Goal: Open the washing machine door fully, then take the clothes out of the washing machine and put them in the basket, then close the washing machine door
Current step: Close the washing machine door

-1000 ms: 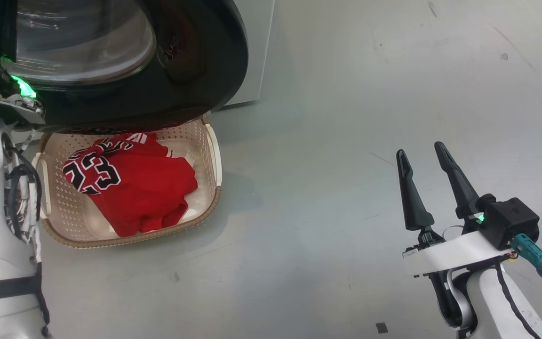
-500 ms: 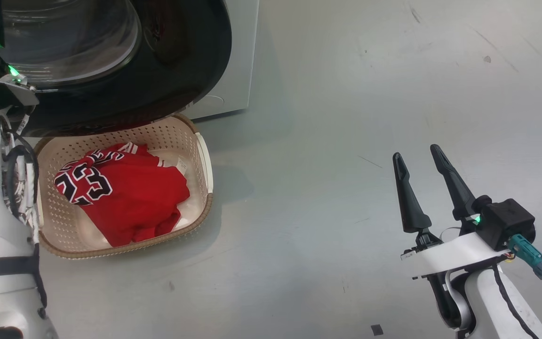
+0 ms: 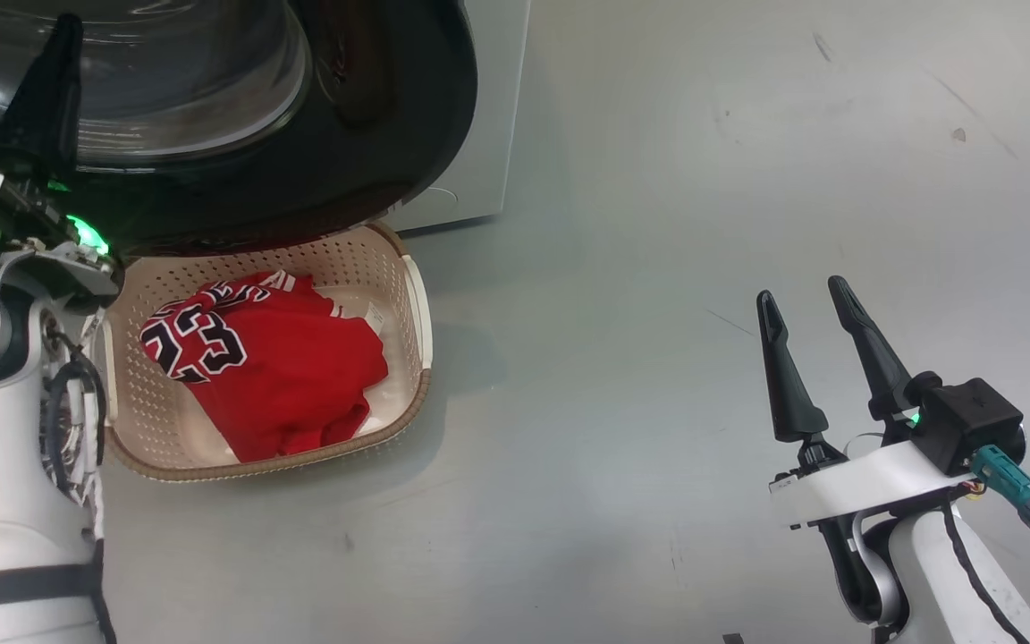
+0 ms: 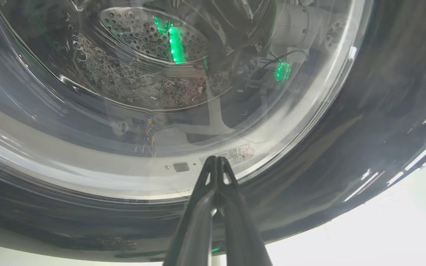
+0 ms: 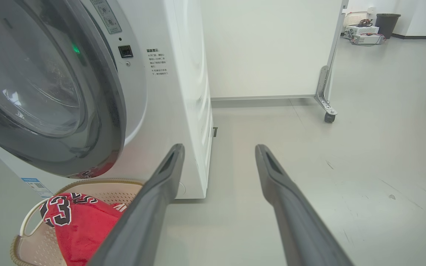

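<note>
The clothes [image 3: 274, 376] are lying in the basket [image 3: 300, 461]; the clenched, empty left gripper [image 4: 216, 159] is facing the door [image 4: 346, 129], which seems not closed yet; the right gripper [image 3: 801, 293] is waiting open.

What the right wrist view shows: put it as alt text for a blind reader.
The right gripper, two long dark fingers, stands open and empty above a grey floor. To its left is a white front-loading washing machine with a black-rimmed round glass door; below it, a red number 23 jersey lies in a cream perforated plastic basket.
</note>
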You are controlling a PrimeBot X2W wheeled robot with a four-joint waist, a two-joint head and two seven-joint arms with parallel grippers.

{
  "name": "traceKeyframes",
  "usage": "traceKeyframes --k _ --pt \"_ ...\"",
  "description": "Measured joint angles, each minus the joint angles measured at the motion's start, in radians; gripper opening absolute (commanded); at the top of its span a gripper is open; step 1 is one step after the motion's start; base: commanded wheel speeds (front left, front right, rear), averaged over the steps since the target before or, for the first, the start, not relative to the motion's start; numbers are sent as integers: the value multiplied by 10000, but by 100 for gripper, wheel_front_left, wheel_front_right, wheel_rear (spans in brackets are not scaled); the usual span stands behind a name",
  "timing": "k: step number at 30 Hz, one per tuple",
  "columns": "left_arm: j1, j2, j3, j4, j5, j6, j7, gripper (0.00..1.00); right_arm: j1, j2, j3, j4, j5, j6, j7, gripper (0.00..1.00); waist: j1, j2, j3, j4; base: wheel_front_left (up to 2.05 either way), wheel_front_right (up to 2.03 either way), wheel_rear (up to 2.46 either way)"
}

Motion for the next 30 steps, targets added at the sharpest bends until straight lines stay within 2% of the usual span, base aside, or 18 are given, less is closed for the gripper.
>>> traceKeyframes --k 8,18,21,22,23,24,30 --pt "1701 -44 357 -1762 -117 0 153 0 5 -2 27 226 0 54 -75 100 0 0 -418 342 0 0 0" --pt "4273 -370 468 -3392 -339 0 98 0 237 -196 -4 441 -48 67 -86 100 0 0 -1166 871 0 0 0" --pt "4875 -384 502 -3841 -307 0 -52 27 360 -207 8 506 -48 65 -86 100 0 0 -1408 1054 0 0 0" --pt "5058 -387 502 -3988 -272 0 -75 41 395 -207 6 514 -48 63 -86 100 0 0 -1488 1111 0 0 0" --pt "5232 -393 500 -4117 -272 0 -132 63 437 -209 8 522 -48 61 -86 100 0 0 -1570 1167 0 0 0" --pt "5410 -395 495 -4245 -272 0 -146 100 489 -213 4 529 -48 59 -86 100 0 0 -1653 1222 0 0 0" --pt "6449 -407 326 -4775 12 0 -447 100 744 -215 17 589 -48 48 -82 100 0 0 -2144 1503 0 0 0"
